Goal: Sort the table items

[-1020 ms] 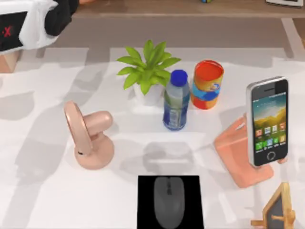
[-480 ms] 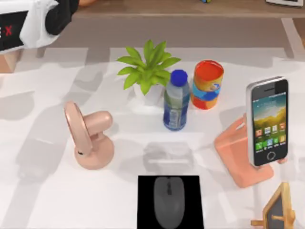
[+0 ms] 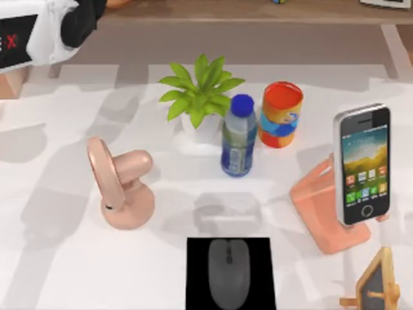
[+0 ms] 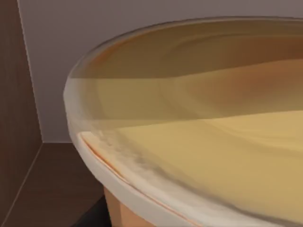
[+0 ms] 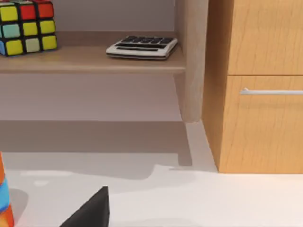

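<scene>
Nothing on the table has moved; the left arm hangs at the far-left corner, grip state unclear.

A colour cube and calculator sit on a shelf beside what looks like a drawer.

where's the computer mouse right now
In the top view the grey computer mouse lies on a black mat at the table's near edge, centre, below the water bottle.
</scene>
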